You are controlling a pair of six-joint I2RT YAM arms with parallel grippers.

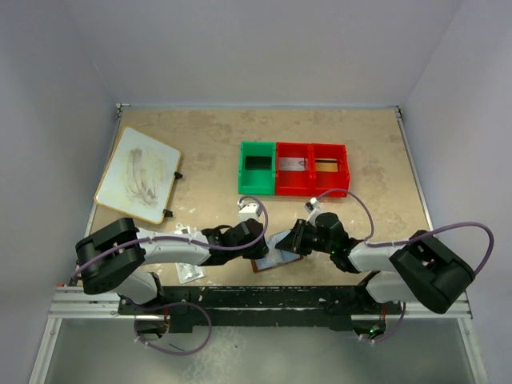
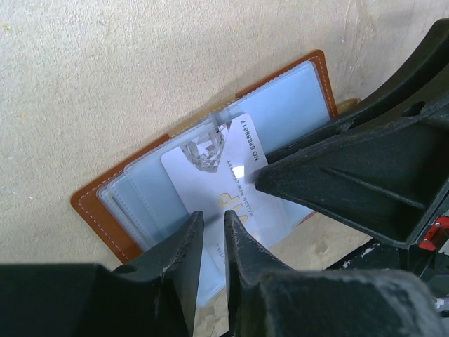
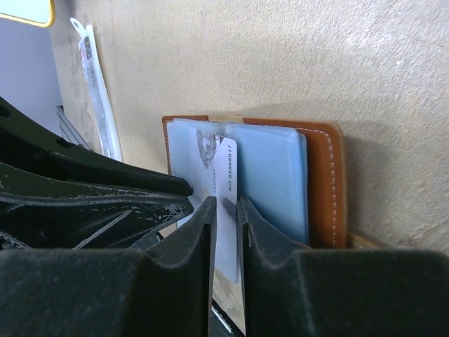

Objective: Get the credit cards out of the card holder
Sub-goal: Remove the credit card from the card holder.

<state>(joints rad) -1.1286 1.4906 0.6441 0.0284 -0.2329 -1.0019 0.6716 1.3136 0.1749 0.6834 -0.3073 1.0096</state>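
We've got the card holder open at the table's 6 o'clock. R gripper is at the silver card, prob. to slide it out. L gripper, fingers nearly together, likely pins the holder. Can't tell if it grips.

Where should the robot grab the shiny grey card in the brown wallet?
Grip the silvery card by its free end, which lies on the card holder on the near side. Come from that side, pinching its flat faces: it lies flat, with its far end in plain view.
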